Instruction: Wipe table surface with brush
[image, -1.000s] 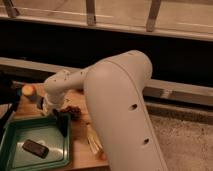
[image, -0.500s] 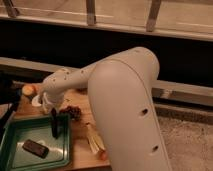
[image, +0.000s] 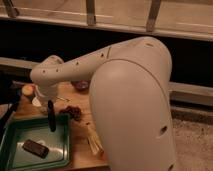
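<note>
**Robot arm (image: 130, 95) held its empty, shut gripper at the tray's far rim, with the counter (image: 79, 136) not yet wiped.**

Nearest the camera, a green tray (image: 14, 156) on the counter's front corner carried a single dark block (image: 36, 148). Just beyond it the gripper's slim black fingers pointed down. The jaws sat low under the white wrist and looked closed on nothing. The lower tip showed against the tray, though contact was unclear. Bare wood lay beside the tray toward the peeled banana (image: 94, 142). A dark bowl (image: 81, 85) stood farther back, its contents unclear.
</note>
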